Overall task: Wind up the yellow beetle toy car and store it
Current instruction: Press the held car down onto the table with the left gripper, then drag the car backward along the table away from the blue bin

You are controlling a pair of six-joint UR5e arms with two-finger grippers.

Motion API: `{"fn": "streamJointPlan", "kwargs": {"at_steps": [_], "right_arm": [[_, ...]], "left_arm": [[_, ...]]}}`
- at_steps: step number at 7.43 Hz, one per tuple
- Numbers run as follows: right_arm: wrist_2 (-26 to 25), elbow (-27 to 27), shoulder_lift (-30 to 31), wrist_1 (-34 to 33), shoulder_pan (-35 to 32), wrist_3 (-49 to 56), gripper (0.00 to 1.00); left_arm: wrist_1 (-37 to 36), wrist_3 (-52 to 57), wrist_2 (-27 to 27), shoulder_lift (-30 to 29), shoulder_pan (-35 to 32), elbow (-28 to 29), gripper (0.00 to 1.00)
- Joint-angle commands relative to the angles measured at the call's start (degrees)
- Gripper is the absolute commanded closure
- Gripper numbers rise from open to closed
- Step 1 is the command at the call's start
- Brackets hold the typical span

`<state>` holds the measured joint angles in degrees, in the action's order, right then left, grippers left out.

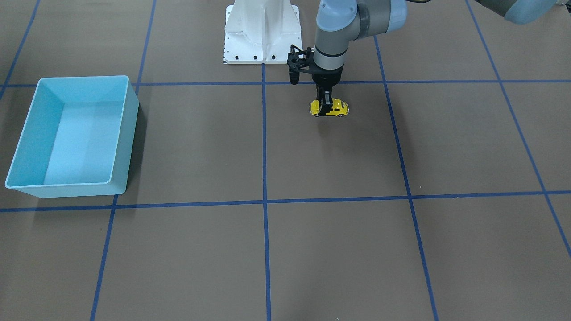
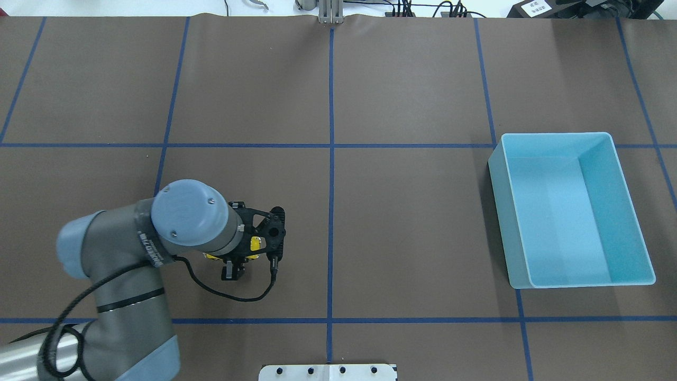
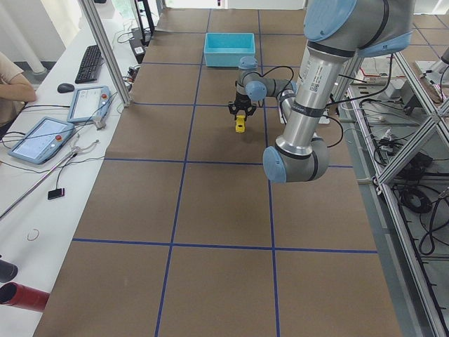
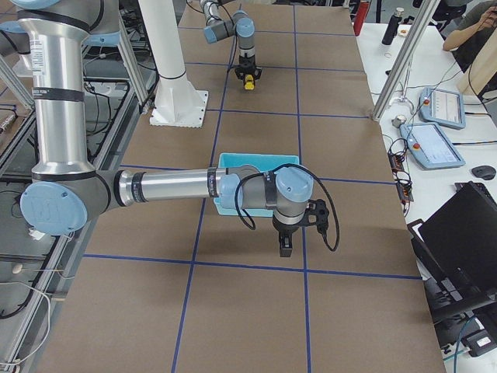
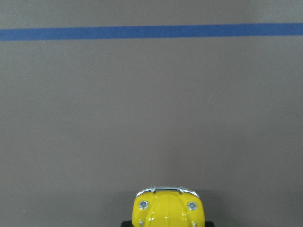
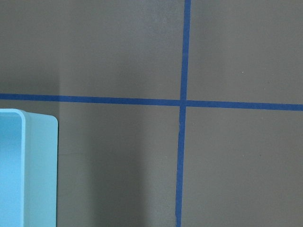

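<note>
The yellow beetle toy car (image 1: 329, 108) is held just above the brown table, near the robot's base. My left gripper (image 1: 326, 103) comes straight down on it, with its fingers closed across the car's middle. From overhead the wrist hides most of the car (image 2: 255, 243). The left wrist view shows only the car's nose (image 5: 166, 208) at the bottom edge. The light blue bin (image 1: 128, 147) stands empty on the robot's right side (image 2: 506, 211). My right gripper (image 4: 286, 245) shows only in the exterior right view, hanging beside the bin (image 4: 256, 159); I cannot tell if it is open or shut.
The white robot base plate (image 1: 263, 31) lies at the table's robot-side edge. Blue tape lines (image 2: 331, 159) divide the brown table into squares. The right wrist view shows a corner of the bin (image 6: 38, 156). An operators' desk with tablets (image 3: 42, 137) runs along the far side.
</note>
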<state>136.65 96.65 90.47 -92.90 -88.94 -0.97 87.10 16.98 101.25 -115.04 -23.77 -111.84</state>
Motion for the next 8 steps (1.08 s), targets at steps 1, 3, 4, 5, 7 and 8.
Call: {"fn": "streamJointPlan", "kwargs": {"at_steps": [1, 3, 4, 5, 7, 8], "right_arm": [[0.02, -0.05, 0.05, 0.0, 0.0, 0.0, 0.0], [0.02, -0.05, -0.04, 0.0, 0.0, 0.0, 0.0], [0.02, -0.05, 0.05, 0.0, -0.18, 0.0, 0.0], [0.02, -0.05, 0.05, 0.0, -0.18, -0.09, 0.0], [0.02, -0.05, 0.05, 0.0, -0.18, -0.09, 0.0], [0.02, -0.05, 0.05, 0.0, -0.18, -0.09, 0.0]], "left_arm": [[0.35, 0.25, 0.53, 8.74, -3.11, -8.27, 0.9], [0.62, 10.37, 0.62, 12.37, -6.89, -9.36, 0.9], [0.71, 12.62, 2.88, 12.73, -8.99, -8.49, 0.9], [2.97, 15.51, 4.29, 12.56, -10.93, -5.96, 0.9], [8.33, 16.25, 7.62, 10.64, -13.93, 2.2, 0.9], [9.83, 15.9, 10.78, 8.8, -16.2, 6.33, 0.9]]}}
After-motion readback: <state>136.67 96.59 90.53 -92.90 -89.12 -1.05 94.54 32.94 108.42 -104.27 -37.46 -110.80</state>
